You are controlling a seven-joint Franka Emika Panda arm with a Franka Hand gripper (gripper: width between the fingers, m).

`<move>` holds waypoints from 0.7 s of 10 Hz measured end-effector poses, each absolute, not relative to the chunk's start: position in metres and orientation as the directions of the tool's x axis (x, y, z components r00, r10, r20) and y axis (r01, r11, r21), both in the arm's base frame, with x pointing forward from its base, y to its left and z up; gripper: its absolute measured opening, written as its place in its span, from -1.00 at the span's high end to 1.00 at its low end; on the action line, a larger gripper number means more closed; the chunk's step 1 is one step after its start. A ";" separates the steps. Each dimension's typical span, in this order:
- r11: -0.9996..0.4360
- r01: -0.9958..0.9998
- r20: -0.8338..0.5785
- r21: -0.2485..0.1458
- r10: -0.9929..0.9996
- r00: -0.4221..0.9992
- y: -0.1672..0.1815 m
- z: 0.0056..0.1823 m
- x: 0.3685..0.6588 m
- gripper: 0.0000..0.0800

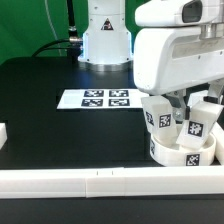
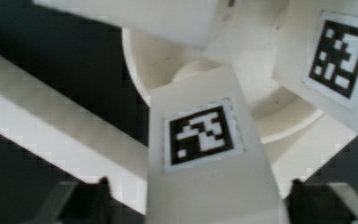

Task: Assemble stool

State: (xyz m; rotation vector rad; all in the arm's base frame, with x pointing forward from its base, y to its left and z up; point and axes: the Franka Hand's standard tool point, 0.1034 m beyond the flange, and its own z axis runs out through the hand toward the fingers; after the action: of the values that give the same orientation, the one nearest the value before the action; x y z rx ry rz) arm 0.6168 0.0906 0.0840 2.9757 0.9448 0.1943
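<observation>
The stool's round white seat disc (image 1: 183, 153) lies at the exterior view's right, near the front rail. Three white block legs with black-and-white tags stand up from it, including one (image 1: 160, 118) toward the left and one (image 1: 197, 126) under my gripper (image 1: 197, 105). In the wrist view the tagged leg (image 2: 208, 135) runs between my gripper's (image 2: 202, 188) dark fingers (image 2: 83, 200), with a narrow gap on each side. The jaws stand open around it, not touching. The other two legs and the seat's curved rim (image 2: 172, 62) lie beyond.
The marker board (image 1: 95, 99) lies flat on the black table toward the left. A long white border rail (image 1: 100, 182) runs along the front edge, also in the wrist view (image 2: 43, 110). A white block (image 1: 3, 135) sits at the far left. The arm's base (image 1: 105, 40) stands at the back.
</observation>
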 end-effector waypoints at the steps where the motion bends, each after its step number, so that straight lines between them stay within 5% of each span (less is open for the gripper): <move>1: -0.830 0.555 0.115 0.049 0.557 0.823 0.089 0.084 0.617 -0.01; 2: -0.831 0.554 0.115 0.049 0.555 0.824 0.089 0.084 0.617 0.16; 7: -0.986 0.167 0.130 -0.002 0.166 0.978 0.090 0.083 0.616 0.16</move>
State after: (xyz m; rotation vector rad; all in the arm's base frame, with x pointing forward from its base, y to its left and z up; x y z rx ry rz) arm 0.6161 0.0897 0.0829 3.1370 0.2640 0.2042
